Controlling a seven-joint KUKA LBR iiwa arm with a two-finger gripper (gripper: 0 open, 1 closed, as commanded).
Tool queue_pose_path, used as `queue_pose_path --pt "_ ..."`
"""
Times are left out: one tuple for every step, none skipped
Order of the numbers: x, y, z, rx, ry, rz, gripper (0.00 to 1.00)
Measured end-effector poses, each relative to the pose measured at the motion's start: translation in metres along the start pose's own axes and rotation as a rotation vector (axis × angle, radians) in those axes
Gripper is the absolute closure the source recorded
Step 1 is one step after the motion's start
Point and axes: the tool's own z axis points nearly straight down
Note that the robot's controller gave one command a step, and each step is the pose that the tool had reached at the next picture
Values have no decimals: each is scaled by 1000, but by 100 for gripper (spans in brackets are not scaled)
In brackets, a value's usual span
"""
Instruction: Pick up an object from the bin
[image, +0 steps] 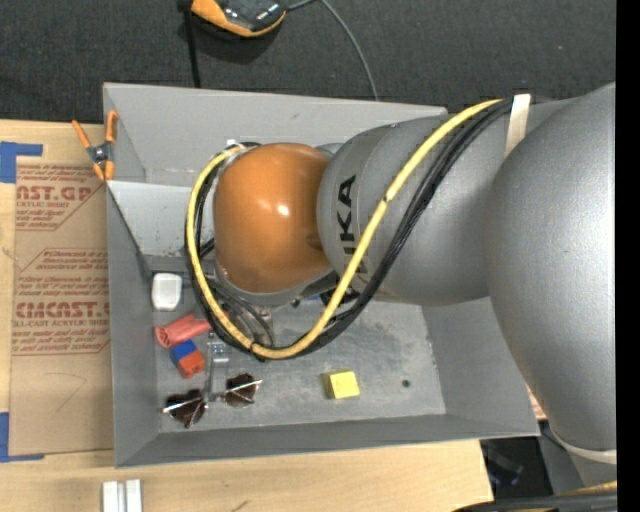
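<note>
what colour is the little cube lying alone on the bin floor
The cube is yellow, clearest in the camera view.

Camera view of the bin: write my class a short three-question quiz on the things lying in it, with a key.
1. True or false: the yellow cube lies apart from the other things.
2. Which lies nearest the bin's lower-left corner in the view? A sunglasses; B yellow cube; C blue block.
3. Fill in: just above the blue block lies the ___.
Key: 1 true; 2 A; 3 red piece.
</note>
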Motion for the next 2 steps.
queue_pose_path --pt "-2 -1 -5 -2 -7 3 0" --pt "0 -4 25 -3 -12 -61 0"
